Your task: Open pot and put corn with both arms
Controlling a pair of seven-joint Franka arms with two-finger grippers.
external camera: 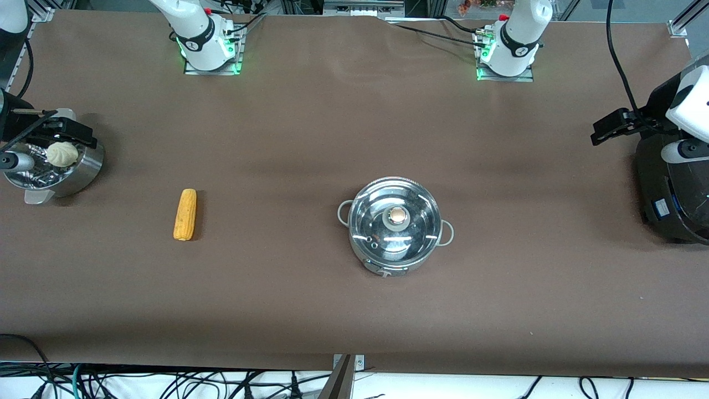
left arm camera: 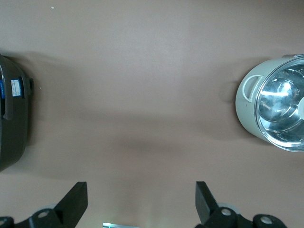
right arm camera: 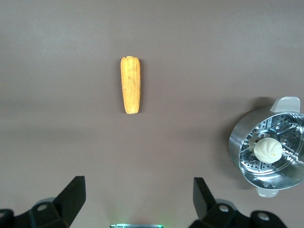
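The steel pot stands mid-table with its glass lid on and the beige knob on top. It also shows in the left wrist view. The yellow-orange corn lies on the brown table toward the right arm's end; it shows in the right wrist view too. My right gripper hangs open and empty in the air by the steamer basket. My left gripper hangs open and empty in the air by the black cooker. Both are well away from the pot and the corn.
A perforated steel steamer basket with a white bun stands at the right arm's end. A big black cooker stands at the left arm's end. Cables hang along the table edge nearest the front camera.
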